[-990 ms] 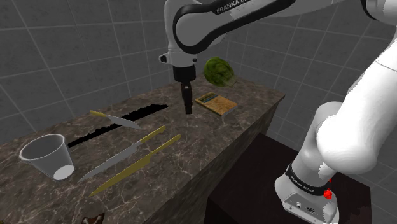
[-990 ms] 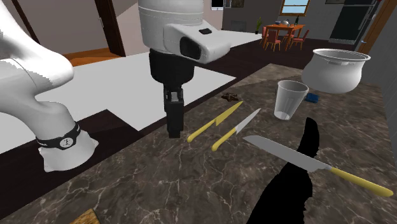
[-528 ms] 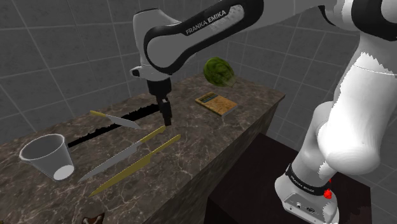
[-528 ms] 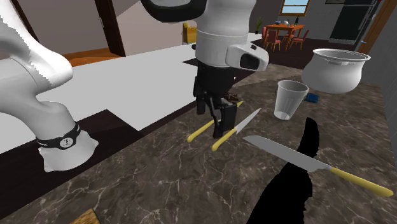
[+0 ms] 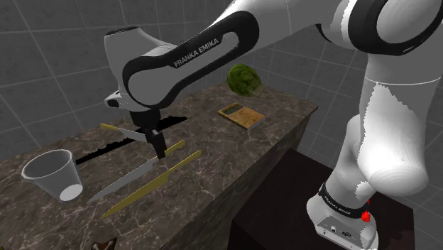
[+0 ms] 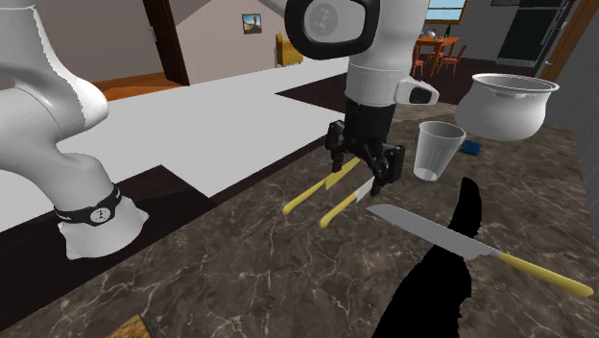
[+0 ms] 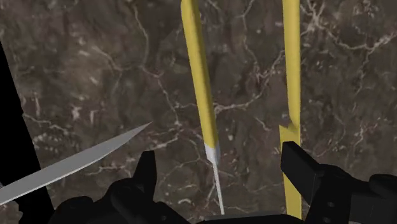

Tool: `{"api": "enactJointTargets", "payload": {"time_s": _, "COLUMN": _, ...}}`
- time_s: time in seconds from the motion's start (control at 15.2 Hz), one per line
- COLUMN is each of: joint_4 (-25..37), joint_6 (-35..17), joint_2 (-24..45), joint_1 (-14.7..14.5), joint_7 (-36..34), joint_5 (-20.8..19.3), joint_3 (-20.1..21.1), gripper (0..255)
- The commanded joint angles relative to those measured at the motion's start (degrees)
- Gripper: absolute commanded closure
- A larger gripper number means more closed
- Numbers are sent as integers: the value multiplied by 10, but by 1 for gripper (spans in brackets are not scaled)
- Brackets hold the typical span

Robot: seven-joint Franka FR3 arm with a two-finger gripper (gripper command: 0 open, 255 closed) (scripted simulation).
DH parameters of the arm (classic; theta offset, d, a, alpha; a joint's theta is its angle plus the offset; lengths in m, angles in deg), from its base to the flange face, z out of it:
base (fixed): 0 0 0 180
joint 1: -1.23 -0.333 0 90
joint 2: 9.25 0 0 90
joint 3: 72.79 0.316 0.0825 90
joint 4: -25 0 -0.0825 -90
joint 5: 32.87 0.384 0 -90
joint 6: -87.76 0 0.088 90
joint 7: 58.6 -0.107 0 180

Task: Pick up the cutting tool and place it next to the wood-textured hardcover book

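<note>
Risks snagging the all-yellow knife (image 7: 291,63) just beside the yellow-handled silver-bladed knife (image 7: 200,83), with black gripper (image 7: 219,162) gaping empty above

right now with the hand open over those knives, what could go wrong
The open hand straddles the yellow-handled knife, but one finger hangs right over the all-yellow knife; lowering may strike it or pinch both. The blade tip of the big knife lies near the other finger and could get nudged.
</note>
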Motion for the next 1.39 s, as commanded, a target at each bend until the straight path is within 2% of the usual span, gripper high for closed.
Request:
{"api": "enactJointTargets", "payload": {"time_s": 0.0, "joint_4": 24, "joint_6": -9, "joint_2": 27, "joint_1": -13, "joint_7": 14, "joint_5": -15, "joint_3": 9, "gripper": 0}}
{"api": "enactJointTargets", "payload": {"time_s": 0.13, "joint_4": 46, "joint_6": -15, "joint_2": 51, "joint_1": -26, "joint_7": 24, "joint_5": -29, "joint_3": 15, "gripper": 0}}
{"api": "enactJointTargets", "payload": {"time_s": 0.66, "joint_4": 22, "joint_6": -63, "joint_2": 76, "joint_1": -27, "joint_7": 19, "joint_5": -37, "joint_3": 11, "gripper": 0}}
{"api": "enactJointTargets", "payload": {"time_s": 1.12, "joint_4": 22, "joint_6": -63, "joint_2": 76, "joint_1": -27, "joint_7": 19, "joint_5": -37, "joint_3": 11, "gripper": 0}}
{"api": "enactJointTargets", "payload": {"time_s": 1.19, "joint_4": 22, "joint_6": -63, "joint_2": 76, "joint_1": -27, "joint_7": 19, "joint_5": -37, "joint_3": 11, "gripper": 255}}
{"api": "enactJointTargets", "payload": {"time_s": 1.32, "joint_4": 22, "joint_6": -63, "joint_2": 76, "joint_1": -27, "joint_7": 19, "joint_5": -37, "joint_3": 11, "gripper": 255}}
